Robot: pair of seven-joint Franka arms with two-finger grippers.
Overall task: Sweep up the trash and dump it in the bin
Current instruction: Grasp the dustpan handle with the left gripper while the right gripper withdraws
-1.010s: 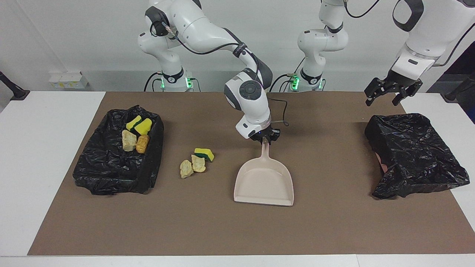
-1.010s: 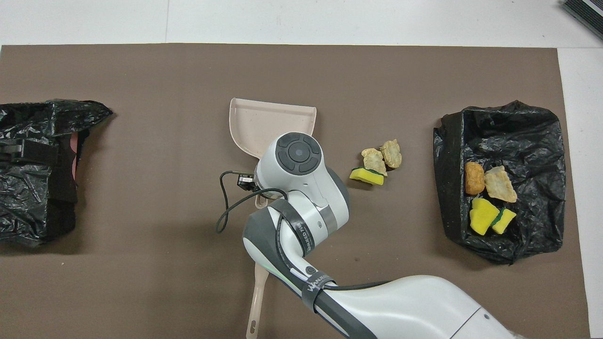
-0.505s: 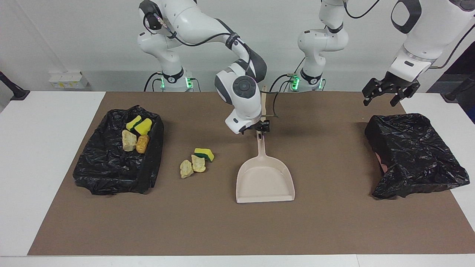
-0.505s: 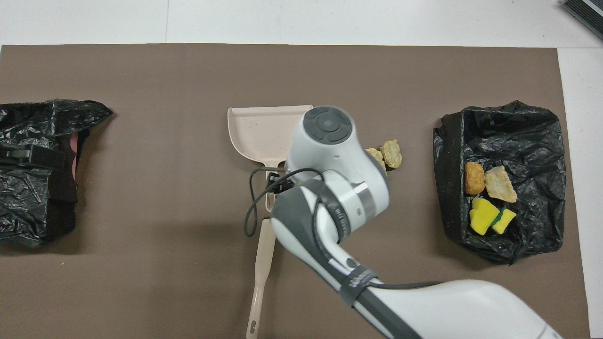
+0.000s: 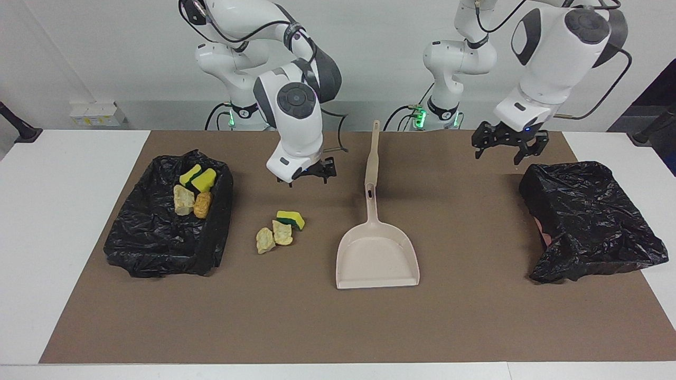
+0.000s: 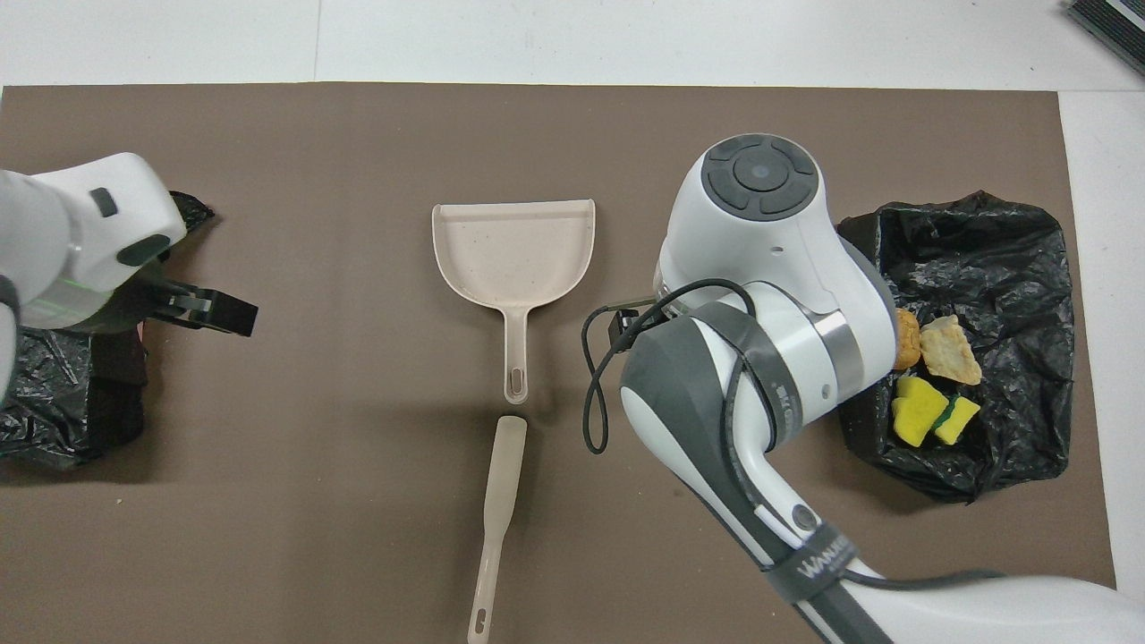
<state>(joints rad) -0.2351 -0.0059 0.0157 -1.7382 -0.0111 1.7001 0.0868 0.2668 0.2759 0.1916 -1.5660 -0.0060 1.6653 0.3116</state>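
Observation:
Three loose trash scraps (image 5: 277, 231), one yellow-and-green and two tan, lie on the brown mat between the dustpan and the bin; the right arm hides them in the overhead view. Several more scraps (image 5: 193, 191) (image 6: 930, 386) sit inside the black-lined bin (image 5: 158, 248) (image 6: 993, 219) at the right arm's end. The beige dustpan (image 5: 377, 258) (image 6: 514, 243) lies flat mid-mat with nothing holding it. My right gripper (image 5: 311, 174) hangs open and empty over the mat beside the dustpan's handle. My left gripper (image 5: 506, 146) (image 6: 213, 309) is open over the mat beside the other black bag.
A slim beige long-handled tool (image 5: 373, 153) (image 6: 496, 514) lies in line with the dustpan's handle, nearer to the robots. A crumpled black bag (image 5: 591, 221) (image 6: 54, 420) sits at the left arm's end. White table (image 5: 63, 211) surrounds the mat.
My right gripper opened, let go of the dustpan's handle, rose and swung toward the right arm's end. The dustpan settled flat. My left gripper moved in over the mat.

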